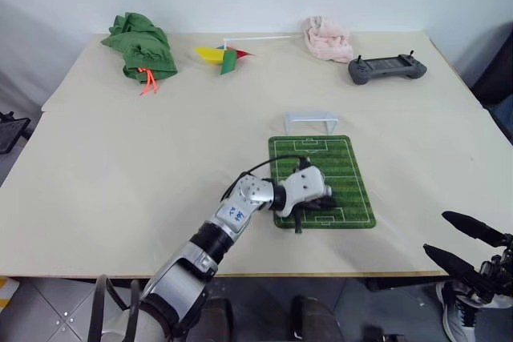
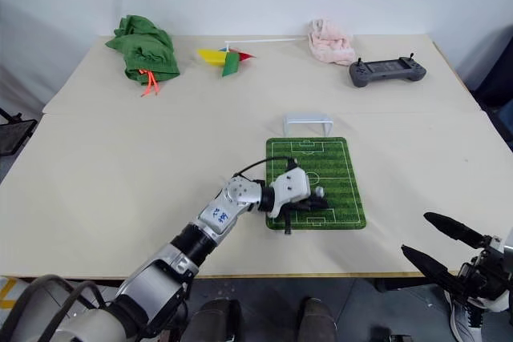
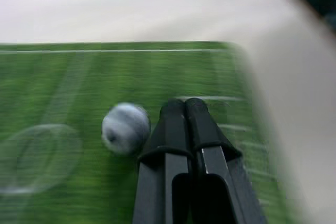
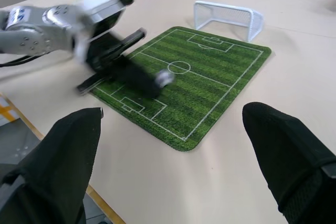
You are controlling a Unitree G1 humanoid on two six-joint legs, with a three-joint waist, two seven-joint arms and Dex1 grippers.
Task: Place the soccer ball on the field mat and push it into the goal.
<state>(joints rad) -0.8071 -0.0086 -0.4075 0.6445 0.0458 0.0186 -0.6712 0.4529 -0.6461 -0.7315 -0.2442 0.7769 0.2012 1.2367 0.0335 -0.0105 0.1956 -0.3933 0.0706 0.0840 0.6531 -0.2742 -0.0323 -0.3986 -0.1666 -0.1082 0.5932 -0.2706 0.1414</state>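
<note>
A: Nearest up front: right gripper (image 1: 469,247), fingers spread wide, nothing between them, hanging off the table's (image 1: 120,174) near edge.

B: Then left gripper (image 3: 184,109), arm reaching forward and across over the field mat (image 1: 337,166), fingers pressed shut, holding nothing.

A: And the soccer ball (image 3: 125,128)?

B: Sitting on the mat right beside those fingertips, near the centre circle. Goal (image 1: 310,122) just past the mat's far edge.

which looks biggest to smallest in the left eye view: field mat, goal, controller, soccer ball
1. field mat
2. controller, though it lies farther off
3. goal
4. soccer ball, tiny by the left hand
</note>
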